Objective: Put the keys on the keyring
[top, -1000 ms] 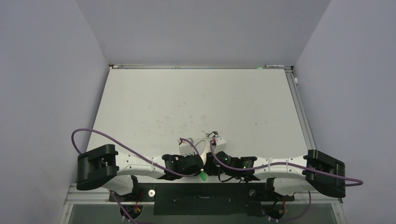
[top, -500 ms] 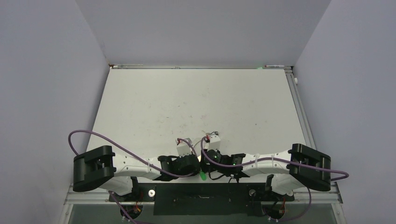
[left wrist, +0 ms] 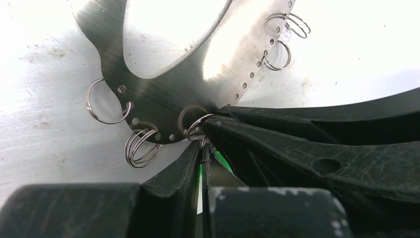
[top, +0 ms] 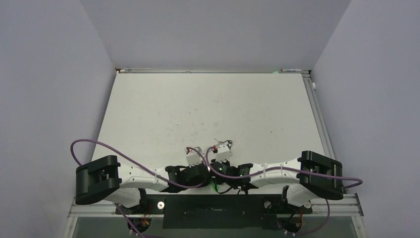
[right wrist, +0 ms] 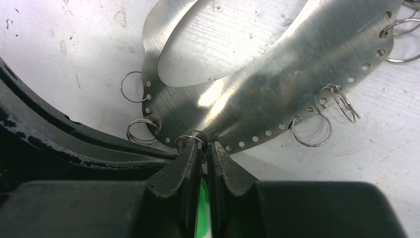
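Note:
The keyring is a flat steel loop (left wrist: 163, 94) with punched holes along its edge and several small split rings hanging from them; it also shows in the right wrist view (right wrist: 277, 84). My left gripper (left wrist: 202, 145) is shut, tips at one small split ring (left wrist: 198, 126) on the loop's edge. The green key head (left wrist: 219, 161) shows as slivers at its fingers. My right gripper (right wrist: 204, 146) is shut on that same split ring (right wrist: 189, 141), with green (right wrist: 203, 208) in its gap. The two grippers touch tip to tip. Dark-headed keys are out of view.
In the top view both grippers (top: 198, 173) (top: 225, 171) crowd together at the table's near edge (top: 148, 191), hiding the loop. A green spot (top: 214, 187) shows between them. Purple cables (top: 99, 144) arc over the arms. Walls stand on three sides.
The right arm has moved left until its gripper meets the left gripper. The left arm has shifted slightly left. The green key stays at the left gripper.

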Robot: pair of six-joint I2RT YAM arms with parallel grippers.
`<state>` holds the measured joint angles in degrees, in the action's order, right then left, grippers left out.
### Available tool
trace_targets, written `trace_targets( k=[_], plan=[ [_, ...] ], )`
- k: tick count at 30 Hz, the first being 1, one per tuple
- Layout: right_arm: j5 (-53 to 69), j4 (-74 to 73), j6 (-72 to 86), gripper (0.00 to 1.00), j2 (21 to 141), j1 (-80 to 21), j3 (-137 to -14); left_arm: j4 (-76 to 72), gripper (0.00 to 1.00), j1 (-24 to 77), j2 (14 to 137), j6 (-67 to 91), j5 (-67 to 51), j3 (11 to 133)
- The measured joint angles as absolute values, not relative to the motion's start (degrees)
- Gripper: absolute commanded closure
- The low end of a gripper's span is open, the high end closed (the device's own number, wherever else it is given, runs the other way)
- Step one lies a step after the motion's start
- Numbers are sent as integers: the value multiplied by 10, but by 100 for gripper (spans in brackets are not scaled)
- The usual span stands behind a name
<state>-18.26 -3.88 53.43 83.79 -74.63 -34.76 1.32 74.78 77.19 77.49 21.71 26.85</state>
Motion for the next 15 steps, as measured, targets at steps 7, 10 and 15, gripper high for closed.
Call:
trace_targets(
  k=[7, 10, 15],
  plan=[
    [-197, -49, 541, 95, 843, -755, -354, 4, 100, 745, 766, 775, 214, 260],
    [-202, -56, 538, 95, 845, -758, -358, 4, 100, 745, 765, 775, 213, 259],
    [-209, -79, 515, 95, 845, -759, -368, 6, 100, 745, 758, 767, 212, 255]
  ],
)
